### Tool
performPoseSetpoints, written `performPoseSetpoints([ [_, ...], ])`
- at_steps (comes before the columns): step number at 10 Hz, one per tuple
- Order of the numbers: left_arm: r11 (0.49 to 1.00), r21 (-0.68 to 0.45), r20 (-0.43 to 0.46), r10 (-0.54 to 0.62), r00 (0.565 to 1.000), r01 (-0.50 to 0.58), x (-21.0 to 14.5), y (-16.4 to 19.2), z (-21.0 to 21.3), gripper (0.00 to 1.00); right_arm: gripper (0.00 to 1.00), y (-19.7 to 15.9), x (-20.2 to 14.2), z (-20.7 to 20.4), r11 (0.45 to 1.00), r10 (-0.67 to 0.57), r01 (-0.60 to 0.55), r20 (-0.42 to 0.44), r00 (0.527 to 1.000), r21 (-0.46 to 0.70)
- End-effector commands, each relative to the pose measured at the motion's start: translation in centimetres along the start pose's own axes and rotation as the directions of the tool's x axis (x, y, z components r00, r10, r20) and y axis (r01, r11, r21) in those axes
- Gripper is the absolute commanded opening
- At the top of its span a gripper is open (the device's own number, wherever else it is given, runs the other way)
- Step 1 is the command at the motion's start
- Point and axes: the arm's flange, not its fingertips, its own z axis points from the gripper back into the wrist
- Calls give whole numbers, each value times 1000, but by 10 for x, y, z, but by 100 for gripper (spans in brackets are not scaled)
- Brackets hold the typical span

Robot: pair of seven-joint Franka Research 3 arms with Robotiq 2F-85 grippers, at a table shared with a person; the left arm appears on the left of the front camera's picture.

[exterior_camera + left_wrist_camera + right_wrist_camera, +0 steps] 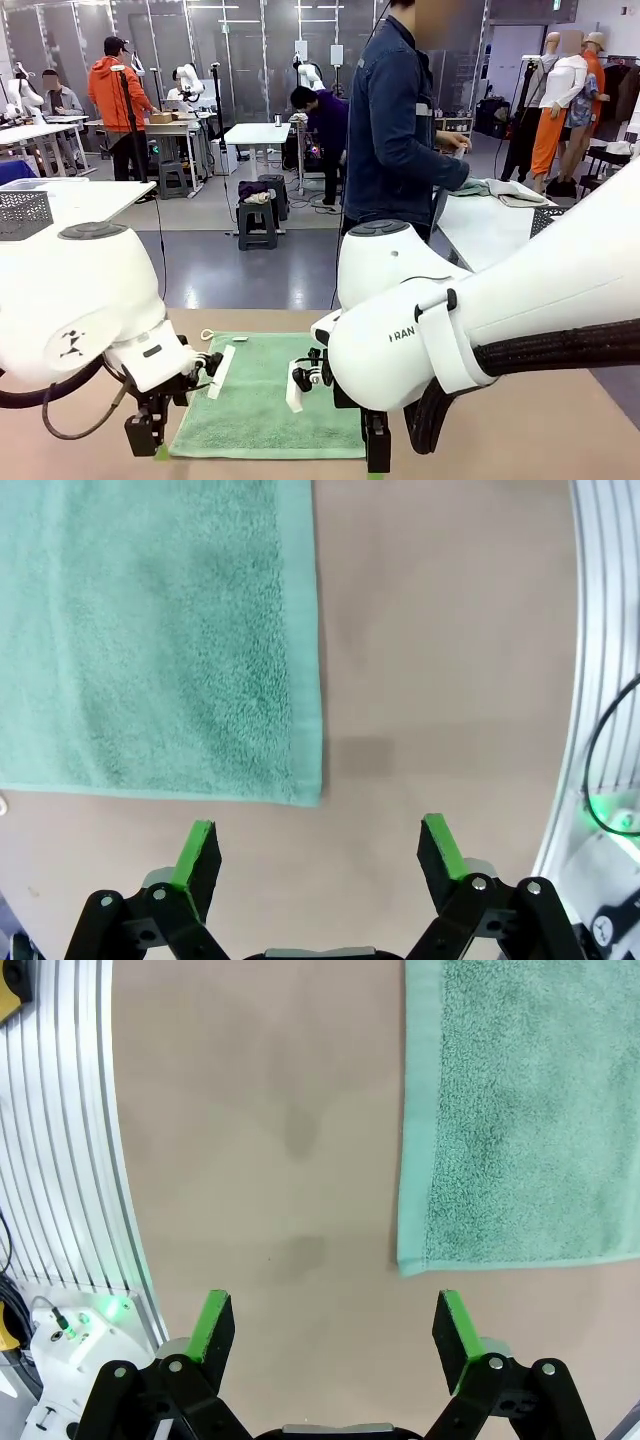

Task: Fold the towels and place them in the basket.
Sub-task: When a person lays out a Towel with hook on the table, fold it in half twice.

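At the near edge of the brown counter (520, 430), the left pincer (148, 445) points down at the near left corner of the mint green towel (265, 400). In its wrist view, the left pincer (320, 845) is released, its 2 green pads wide apart over bare counter (440, 630), and the corner of the towel (150, 630) lies just beyond them. The right pincer (375, 455) hangs in the same way at the near right corner. It is also released (335, 1320), with nothing between its pads, and the towel (530, 1110) begins just past its fingertips on the counter (250, 1110). The tips do not touch the counter.

The towel lies flat and spread open in the middle of the counter, between the 2 arms. Its white loop (207, 334) sticks out at the far left corner.

Beyond the far edge, a person (395, 120) in a dark jacket stands turned to the right, a hand over a pale cloth (500, 188) on a white table (480, 235).
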Motion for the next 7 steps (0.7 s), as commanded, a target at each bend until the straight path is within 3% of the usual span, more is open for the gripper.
performPoseSetpoints([
  [1,999,35,-13,15,1000,-15,8,-12,-20,100,100,-3,0,-14,1000,-5,5,10,1000,-15],
  [3,999,18,-59,41,997,-40,6,-15,-31,100,100,-5,-1,-24,1000,-14,14,4,1000,2],
  [7,998,-3,-72,64,995,-65,-5,-11,-49,100,100,-14,-3,-41,1000,-7,7,15,1000,-12],
])
